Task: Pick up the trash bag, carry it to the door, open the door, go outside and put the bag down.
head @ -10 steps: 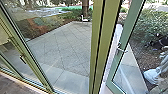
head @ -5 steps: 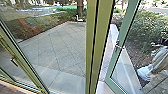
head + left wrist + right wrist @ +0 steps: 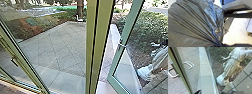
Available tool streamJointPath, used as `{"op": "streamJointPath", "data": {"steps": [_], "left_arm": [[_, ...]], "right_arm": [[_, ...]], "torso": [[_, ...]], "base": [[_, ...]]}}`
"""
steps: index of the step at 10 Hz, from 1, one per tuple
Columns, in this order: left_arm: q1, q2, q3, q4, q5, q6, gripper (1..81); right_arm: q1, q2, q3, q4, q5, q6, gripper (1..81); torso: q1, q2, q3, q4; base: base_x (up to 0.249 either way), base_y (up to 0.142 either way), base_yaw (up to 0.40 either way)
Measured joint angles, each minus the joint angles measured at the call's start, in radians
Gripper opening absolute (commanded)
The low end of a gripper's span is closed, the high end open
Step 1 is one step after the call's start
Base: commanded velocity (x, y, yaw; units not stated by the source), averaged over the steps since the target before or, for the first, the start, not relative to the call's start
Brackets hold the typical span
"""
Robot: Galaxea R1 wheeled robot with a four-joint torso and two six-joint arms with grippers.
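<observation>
Door (image 3: 127,27) about as before. Soft, slippery-looking bag (image 3: 193,23) by left claw: grab where bunched. Can't tell if claws are open or holding.

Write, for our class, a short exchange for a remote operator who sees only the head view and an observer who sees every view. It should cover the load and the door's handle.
Operator: I can't see our load. Can you?
Observer: Yes. In the left wrist view there is a dark, shiny plastic trash bag, its long folds running together towards one spot.
Operator: The silvery metal handle on the green-framed glass door is tiny for me. What shape is it?
Observer: The right wrist view shows it bent into a squared loop.
</observation>
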Motion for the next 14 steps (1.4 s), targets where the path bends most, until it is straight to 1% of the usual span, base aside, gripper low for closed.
{"op": "streamJointPath", "data": {"steps": [3,4,7,8,10,11,12,14], "left_arm": [[0.0,0.001,0.0,0.0,0.001,0.0,1.0],[0.001,0.005,0.0,0.0,0.001,0.0,1.0],[0.0,0.008,0.0,-0.001,0.001,0.0,1.0],[0.0,0.009,0.0,0.0,0.001,0.0,1.0],[0.0,0.011,0.0,-0.001,0.001,0.0,1.0],[0.0,0.013,0.0,-0.001,0.001,0.0,1.0],[0.0,0.014,0.0,-0.001,0.001,0.0,1.0],[0.0,0.014,0.0,0.0,0.001,0.0,1.0]], "right_arm": [[0.041,0.001,-0.023,-0.144,0.011,-0.038,81.1],[0.038,0.004,-0.031,-0.171,0.023,-0.043,81.1],[0.021,-0.019,-0.019,-0.168,0.061,-0.057,81.1],[0.013,-0.035,-0.012,-0.154,0.077,-0.076,81.1],[0.01,-0.055,-0.003,-0.13,0.095,-0.098,81.1],[0.01,-0.067,-0.003,-0.118,0.101,-0.117,81.1],[0.009,-0.074,-0.004,-0.12,0.101,-0.122,81.1],[0.004,-0.084,-0.009,-0.142,0.106,-0.129,81.1]], "torso": [[0.0,0.0,0.0,-0.001],[0.0,0.0,0.0,-0.012],[0.0,0.0,0.0,-0.061],[0.0,0.0,0.0,-0.081],[0.0,0.0,0.0,-0.114],[0.0,0.0,0.0,-0.121],[0.0,0.0,0.0,-0.119],[0.0,0.0,0.0,-0.119]], "base": [[0.0,0.0,0.0],[0.0,0.0,0.0],[0.0,0.0,0.0],[0.0,0.0,0.0],[0.0,0.0,0.0],[0.0,0.0,0.0],[0.0,0.0,0.0],[0.0,0.0,0.0]]}}
